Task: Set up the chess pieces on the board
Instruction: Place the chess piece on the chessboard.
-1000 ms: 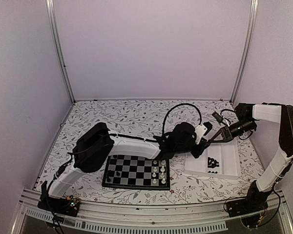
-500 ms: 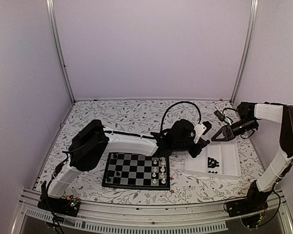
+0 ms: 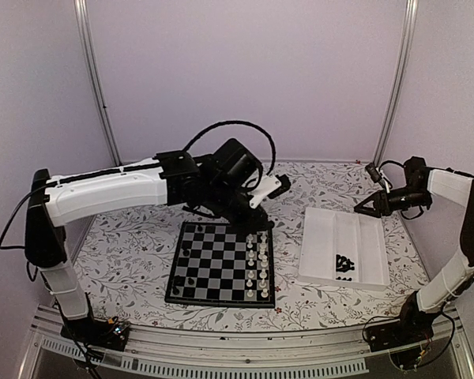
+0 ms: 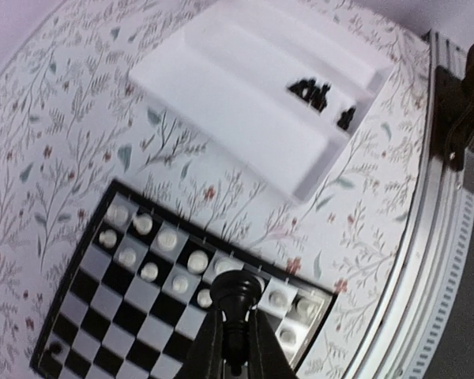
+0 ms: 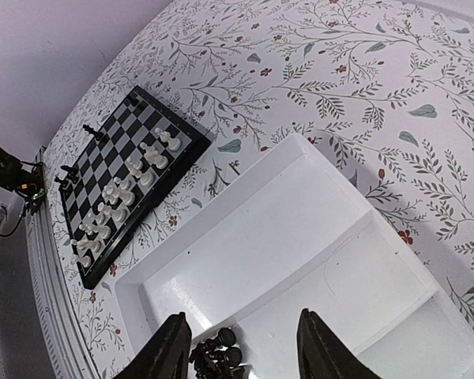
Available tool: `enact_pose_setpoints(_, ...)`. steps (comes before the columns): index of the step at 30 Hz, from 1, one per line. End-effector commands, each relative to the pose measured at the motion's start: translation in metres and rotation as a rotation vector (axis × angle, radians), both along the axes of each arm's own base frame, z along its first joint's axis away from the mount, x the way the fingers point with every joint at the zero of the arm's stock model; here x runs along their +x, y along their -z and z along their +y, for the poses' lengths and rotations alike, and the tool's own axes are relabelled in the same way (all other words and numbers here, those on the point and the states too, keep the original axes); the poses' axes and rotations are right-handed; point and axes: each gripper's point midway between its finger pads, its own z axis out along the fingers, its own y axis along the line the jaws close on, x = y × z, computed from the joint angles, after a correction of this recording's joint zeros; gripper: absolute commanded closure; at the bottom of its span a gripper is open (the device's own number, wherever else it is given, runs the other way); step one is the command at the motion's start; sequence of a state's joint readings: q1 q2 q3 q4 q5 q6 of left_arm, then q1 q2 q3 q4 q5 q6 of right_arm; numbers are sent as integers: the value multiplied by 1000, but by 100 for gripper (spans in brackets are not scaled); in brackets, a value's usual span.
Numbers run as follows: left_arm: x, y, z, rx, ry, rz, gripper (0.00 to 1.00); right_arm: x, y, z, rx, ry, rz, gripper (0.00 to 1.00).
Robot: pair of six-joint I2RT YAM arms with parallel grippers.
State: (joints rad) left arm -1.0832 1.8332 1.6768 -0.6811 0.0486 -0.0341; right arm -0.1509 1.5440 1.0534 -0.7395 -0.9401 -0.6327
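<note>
The left hand [image 4: 233,347] is clenched on a small black chess piece [image 4: 235,294], held upright above the white pieces' [image 4: 150,271] edge of the black-and-grey checked board [image 4: 95,316]. Black's rows lie to the hand's left. The right hand [image 5: 243,351], released, hovers over the white plastic tray [image 5: 245,253].
</note>
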Motion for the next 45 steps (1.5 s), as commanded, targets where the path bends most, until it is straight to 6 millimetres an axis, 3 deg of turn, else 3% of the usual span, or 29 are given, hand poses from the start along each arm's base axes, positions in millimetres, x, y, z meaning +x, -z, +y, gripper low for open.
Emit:
enact_pose_setpoints(1, -6, 51, 122, 359, -169, 161, 97, -4, -4, 0, -14, 10, -49, 51)
enact_pose_setpoints(3, -6, 52, 158, 395, -245, 209, 96, -6, -4, 0, -19, 12, -52, 51)
enact_pose_setpoints(6, -17, 55, 193, 399, -307, 303, 96, -9, -6, 1, -17, 9, -61, 50)
enact_pose_setpoints(14, -30, 76, 227, 378, -430, 429, 96, -12, -5, 1, -22, 8, -65, 49)
enact_pose_setpoints(20, -35, 107, 232, 392, -469, 501, 96, -13, -3, 1, -21, 2, -58, 49)
enact_pose_setpoints(32, -23, 143, 230, 433, -489, 513, 96, -14, 0, 2, -17, -6, -48, 49)
enact_pose_setpoints(45, -17, 159, 236, 474, -502, 513, 94, -14, 5, 2, -14, -11, -31, 48)
